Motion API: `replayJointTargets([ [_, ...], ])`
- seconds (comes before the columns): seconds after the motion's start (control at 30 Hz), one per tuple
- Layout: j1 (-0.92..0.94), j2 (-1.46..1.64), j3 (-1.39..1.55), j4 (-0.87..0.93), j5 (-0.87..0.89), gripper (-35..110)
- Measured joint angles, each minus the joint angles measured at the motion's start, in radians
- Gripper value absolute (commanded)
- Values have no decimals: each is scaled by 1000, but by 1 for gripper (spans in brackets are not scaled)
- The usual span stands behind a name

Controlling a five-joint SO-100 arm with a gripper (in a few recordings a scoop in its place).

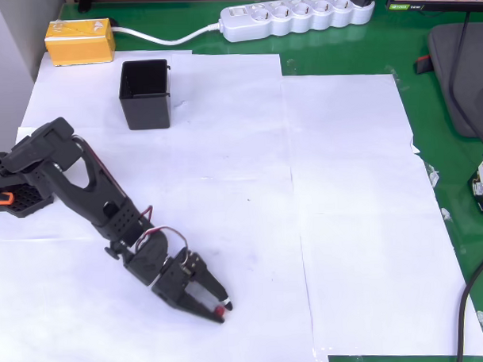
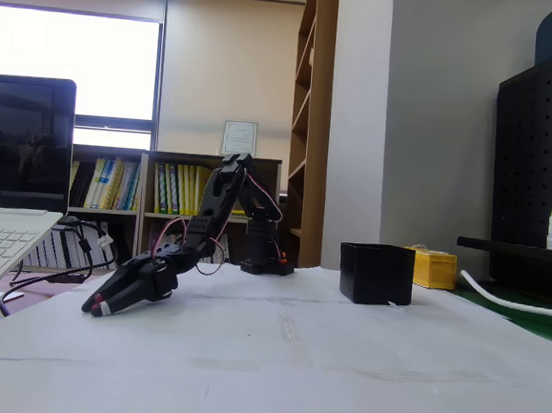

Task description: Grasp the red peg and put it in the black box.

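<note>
The red peg is a tiny dark red dot on the white paper at the lower middle of the overhead view. My black gripper is low over the paper with its fingertips closed around the peg. In the fixed view the gripper touches down at the left, and the red peg shows at its tip. The black box stands upright at the upper left of the overhead view, far from the gripper. In the fixed view the black box is right of centre.
A yellow block lies behind the box, and a white power strip runs along the back edge. White paper sheets cover the green mat. A laptop sits at the left of the fixed view.
</note>
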Motion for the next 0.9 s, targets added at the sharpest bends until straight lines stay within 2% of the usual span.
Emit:
replayJointTargets([
  [0.33, 0, 0, 0, -2, -3, 1],
  [0.47, 2, 0, -2, -2, 6, 24],
  [0.63, 18, -5, -14, -37, 8, 30],
  [0.9, 31, -3, -67, -121, 34, 30],
])
